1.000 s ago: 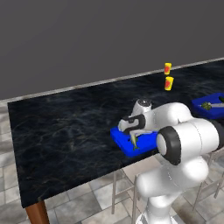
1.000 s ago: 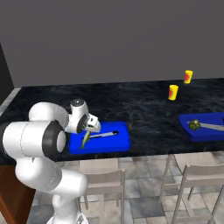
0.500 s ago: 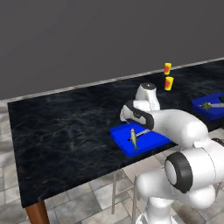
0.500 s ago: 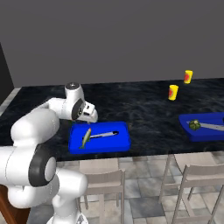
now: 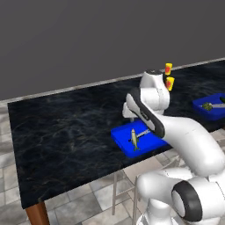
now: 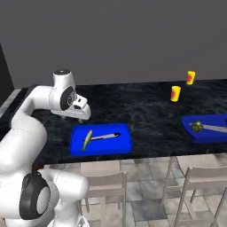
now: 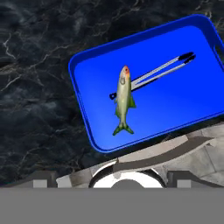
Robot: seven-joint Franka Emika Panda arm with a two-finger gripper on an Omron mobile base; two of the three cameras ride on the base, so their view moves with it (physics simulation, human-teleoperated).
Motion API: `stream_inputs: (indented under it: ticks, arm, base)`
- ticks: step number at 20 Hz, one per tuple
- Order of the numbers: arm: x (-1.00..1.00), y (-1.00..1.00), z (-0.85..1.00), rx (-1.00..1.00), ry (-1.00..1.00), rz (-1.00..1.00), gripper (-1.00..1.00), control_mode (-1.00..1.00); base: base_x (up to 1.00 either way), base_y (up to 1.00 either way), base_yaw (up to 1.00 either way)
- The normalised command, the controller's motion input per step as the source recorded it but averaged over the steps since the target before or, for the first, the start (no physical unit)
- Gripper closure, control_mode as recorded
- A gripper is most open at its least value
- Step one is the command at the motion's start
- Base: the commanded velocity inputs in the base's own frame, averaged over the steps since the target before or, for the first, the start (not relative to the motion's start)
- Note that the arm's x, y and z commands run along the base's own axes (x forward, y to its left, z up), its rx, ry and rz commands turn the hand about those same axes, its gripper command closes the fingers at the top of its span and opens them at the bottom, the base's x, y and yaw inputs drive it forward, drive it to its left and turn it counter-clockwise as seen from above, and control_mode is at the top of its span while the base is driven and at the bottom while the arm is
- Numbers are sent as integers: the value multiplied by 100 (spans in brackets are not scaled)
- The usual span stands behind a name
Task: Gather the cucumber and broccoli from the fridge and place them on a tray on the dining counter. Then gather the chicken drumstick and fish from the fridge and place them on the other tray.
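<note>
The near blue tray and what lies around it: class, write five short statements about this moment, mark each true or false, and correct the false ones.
1. The fish lies inside the near blue tray. True.
2. The end effector is clamped on the fish. False: it hangs open above the dining counter, apart from the fish.
3. Grey tongs lie in the same tray as the fish. True.
4. The chicken drumstick lies beside the fish. False: that tray holds just the fish and the tongs.
5. Two yellow cups stand inside the far blue tray. False: they stand on the counter behind it.
</note>
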Motion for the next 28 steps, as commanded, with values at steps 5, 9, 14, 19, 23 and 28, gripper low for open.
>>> stream_inputs:
  ticks: [5,9,14,19,23,28]
  arm:
    - [-93,0,40,0,8,1,-100,-100]
    - [-100,-1,26,0,0,2,-100,-100]
    - [-100,-16,28,-2,-7,1,-100,-100]
    - [-100,-37,26,-3,-17,2,-100,-100]
    - [-52,-2,0,0,-4,-5,-100,-100]
    - [-1,0,0,0,0,0,-100,-100]
  base:
    - [0,0,0]
    - [0,0,0]
    - [0,0,0]
    - [0,0,0]
    - [0,0,0]
    - [0,0,0]
